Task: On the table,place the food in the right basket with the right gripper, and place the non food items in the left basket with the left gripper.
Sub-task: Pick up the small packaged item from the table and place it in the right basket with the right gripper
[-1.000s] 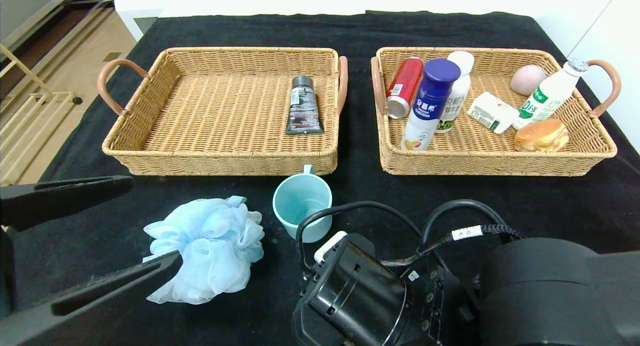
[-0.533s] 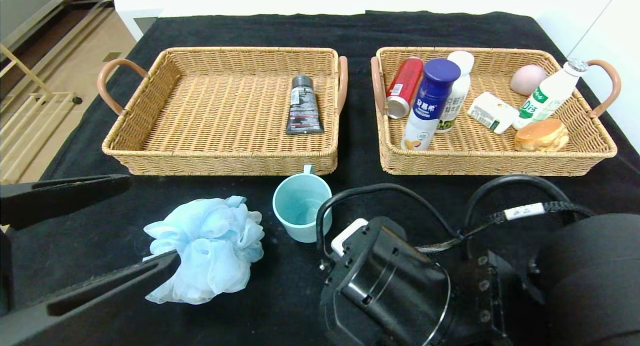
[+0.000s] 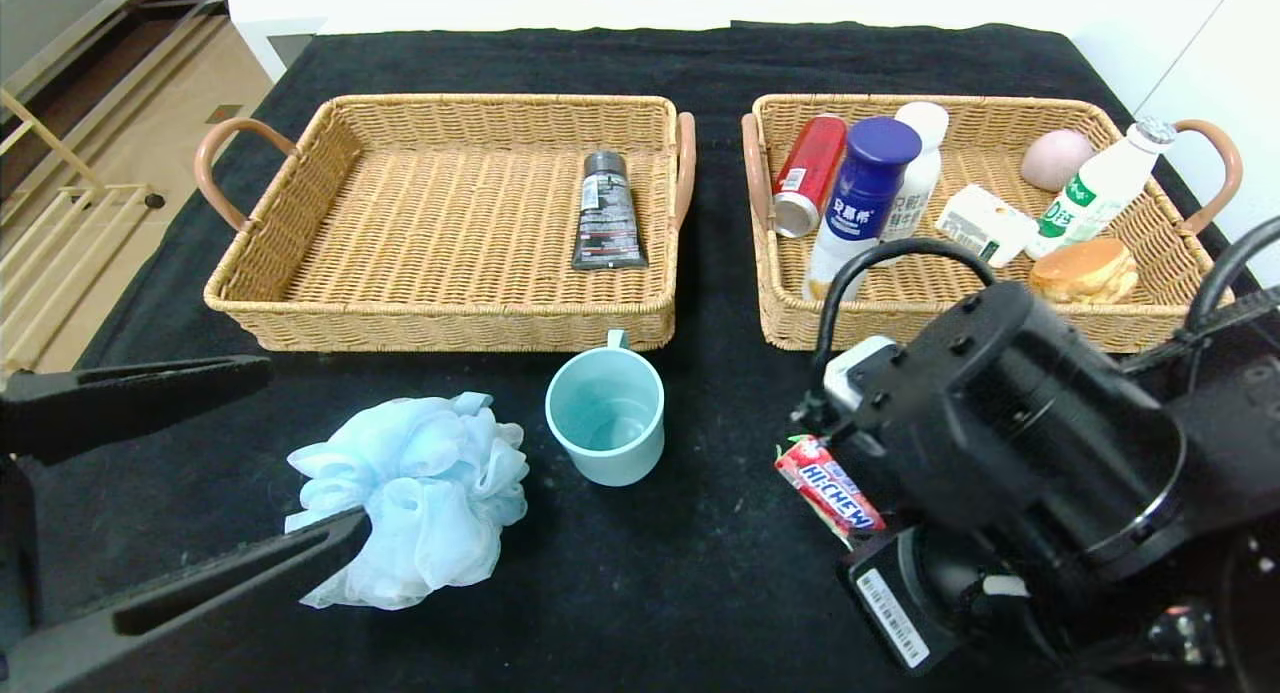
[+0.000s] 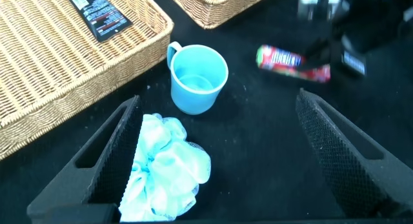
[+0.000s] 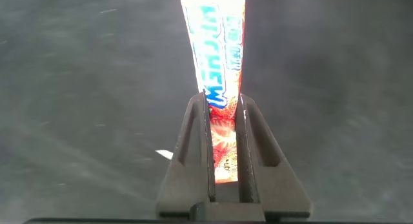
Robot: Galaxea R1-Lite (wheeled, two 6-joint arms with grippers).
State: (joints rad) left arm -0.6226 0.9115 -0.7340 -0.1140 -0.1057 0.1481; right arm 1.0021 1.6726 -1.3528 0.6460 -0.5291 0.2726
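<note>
Right gripper swung right — Hi-Chew stick now uncovered; clamped.

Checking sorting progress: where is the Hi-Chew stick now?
In the head view, the Hi-Chew stick is front right, clamped in the right gripper, right of the mug.

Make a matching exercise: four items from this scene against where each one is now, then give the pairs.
Items:
1. Hi-Chew stick
2. dark tube
3. teal mug
4. blue-capped bottle

Places:
A. in the left basket
B. in the right basket
C. on the table, in front of the left basket
D. clamped in the right end effector

Pairs: 1-D, 2-A, 3-C, 4-B
</note>
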